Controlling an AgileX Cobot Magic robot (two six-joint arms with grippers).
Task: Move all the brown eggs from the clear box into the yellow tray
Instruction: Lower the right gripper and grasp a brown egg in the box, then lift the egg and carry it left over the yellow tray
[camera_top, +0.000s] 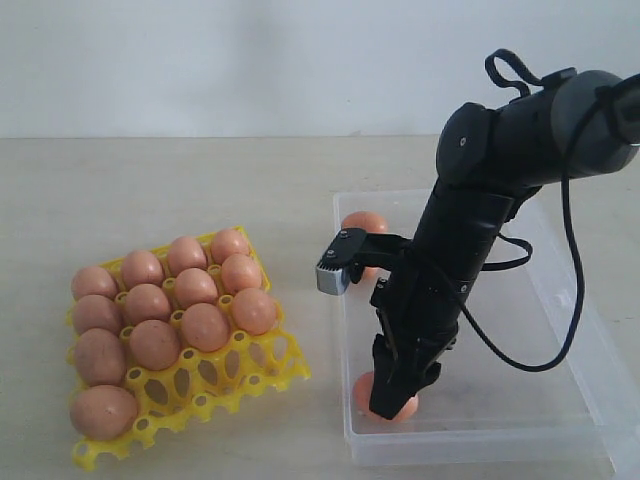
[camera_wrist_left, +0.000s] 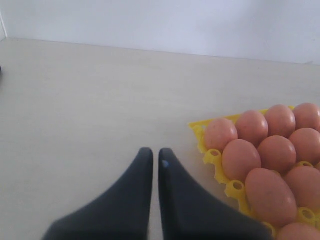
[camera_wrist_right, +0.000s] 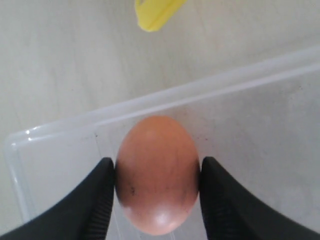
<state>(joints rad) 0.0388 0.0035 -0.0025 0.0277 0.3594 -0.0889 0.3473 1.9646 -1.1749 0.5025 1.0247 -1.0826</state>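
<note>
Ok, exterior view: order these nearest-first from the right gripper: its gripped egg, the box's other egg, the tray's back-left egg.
1. Gripped egg, in the right gripper, clear box front.
2. Other egg, box's back corner.
3. Back-left egg, on the yellow tray.

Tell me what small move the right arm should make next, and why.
Probably lift straight up a little. The fingers of the right gripper touch both sides of the egg, which sits low in a corner of the clear box; the yellow tray has free cells.
</note>
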